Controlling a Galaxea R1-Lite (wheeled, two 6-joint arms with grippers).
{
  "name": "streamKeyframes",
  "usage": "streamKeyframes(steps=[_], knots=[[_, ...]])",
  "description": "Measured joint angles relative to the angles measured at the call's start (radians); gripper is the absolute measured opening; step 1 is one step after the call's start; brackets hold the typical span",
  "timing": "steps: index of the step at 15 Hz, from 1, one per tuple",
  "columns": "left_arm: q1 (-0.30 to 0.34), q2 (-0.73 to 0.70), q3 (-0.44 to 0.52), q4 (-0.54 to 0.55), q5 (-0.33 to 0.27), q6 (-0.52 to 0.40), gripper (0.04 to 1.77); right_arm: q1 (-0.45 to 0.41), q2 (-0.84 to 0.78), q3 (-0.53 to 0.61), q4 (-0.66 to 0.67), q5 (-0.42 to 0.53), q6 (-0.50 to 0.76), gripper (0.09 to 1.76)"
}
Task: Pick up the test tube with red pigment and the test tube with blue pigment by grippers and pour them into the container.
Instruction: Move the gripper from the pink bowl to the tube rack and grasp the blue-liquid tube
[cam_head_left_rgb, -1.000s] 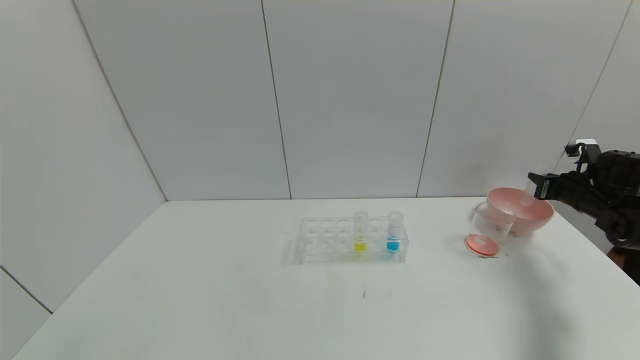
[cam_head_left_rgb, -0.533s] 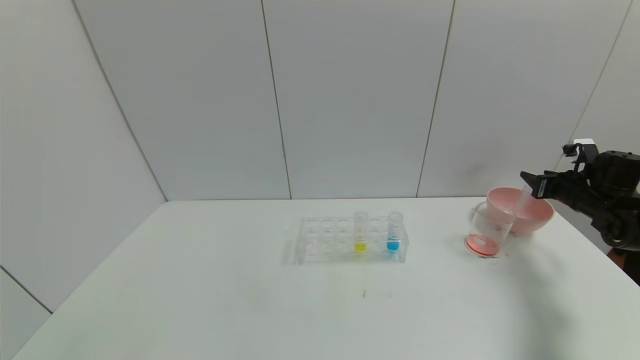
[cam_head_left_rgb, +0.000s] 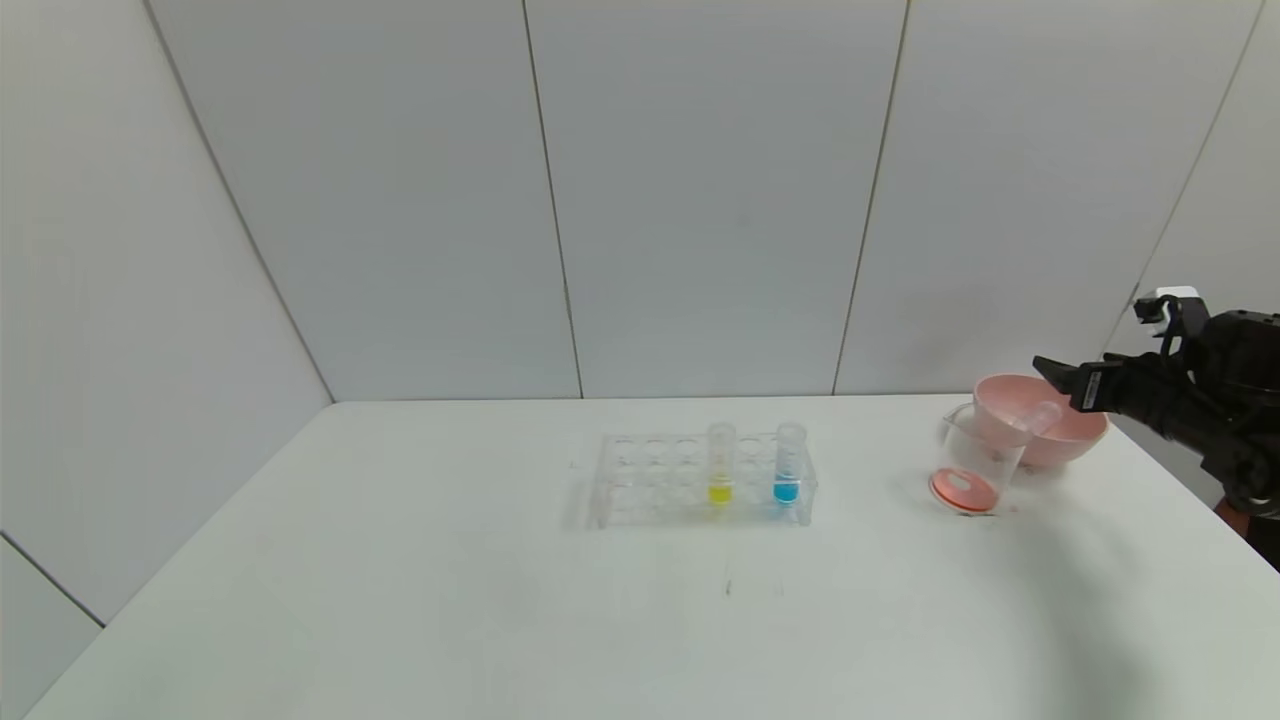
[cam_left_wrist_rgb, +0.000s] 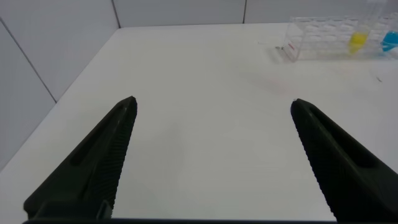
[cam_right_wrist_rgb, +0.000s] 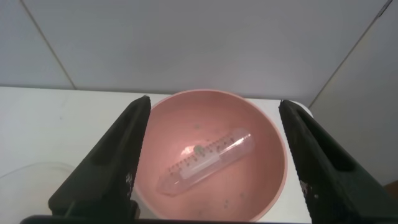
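I'm seeing the right gripper (cam_head_left_rgb: 1050, 372) hanging over the far-right part of the table (cam_head_left_rgb: 500, 620), w/ its fingers spread wide apart & nothing btwn them. In the right wrist view the right gripper (cam_right_wrist_rgb: 214, 155) is sitting directly above the pink bowl (cam_right_wrist_rgb: 267, 180).

An emptied clear tube (cam_right_wrist_rgb: 207, 161), which I'm taking for the test tube with red pigment, is lying on its side inside that bowl, graduations facing up, no liquid showing in it. From the head view it is showing as a tilted clear tube (cam_head_left_rgb: 1032, 416) in the bowl (cam_head_left_rgb: 1075, 430).

The container (cam_head_left_rgb: 975, 462) is standing just left of the bowl & nearer to me, w/ a layer of orange-red liquid at its bottom.

The test tube with blue pigment (cam_head_left_rgb: 788, 465) is standing upright in the rack (cam_head_left_rgb: 640, 480) near table centre, at the rack's right end. A tube w/ yellow liquid (cam_head_left_rgb: 720, 465) is standing left of it, one slot btwn them.

The left gripper (cam_left_wrist_rgb: 211, 155) is hovering over bare table on the left side, fingers wide open, holding nothing; rack (cam_left_wrist_rgb: 323, 38) is well apart from it.
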Motion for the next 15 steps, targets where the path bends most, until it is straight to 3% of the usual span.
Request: streamKeyframes(steps=[2,7,10,15], knots=[[0.000,0.000,0.000,0.000,0.000,0.000,1.76,0.013,-0.070,0.104,-0.014,-0.003,0.001,1.53],[0.000,0.000,0.000,0.000,0.000,0.000,1.76,0.088,-0.256,0.447,-0.215,-0.038,0.013,1.62],[0.000,0.000,0.000,0.000,0.000,0.000,1.76,0.241,-0.351,0.597,-0.259,-0.233,0.063,1.65],[0.000,0.000,0.000,0.000,0.000,0.000,1.76,0.575,-0.413,0.671,-0.265,-0.564,0.133,1.68]])
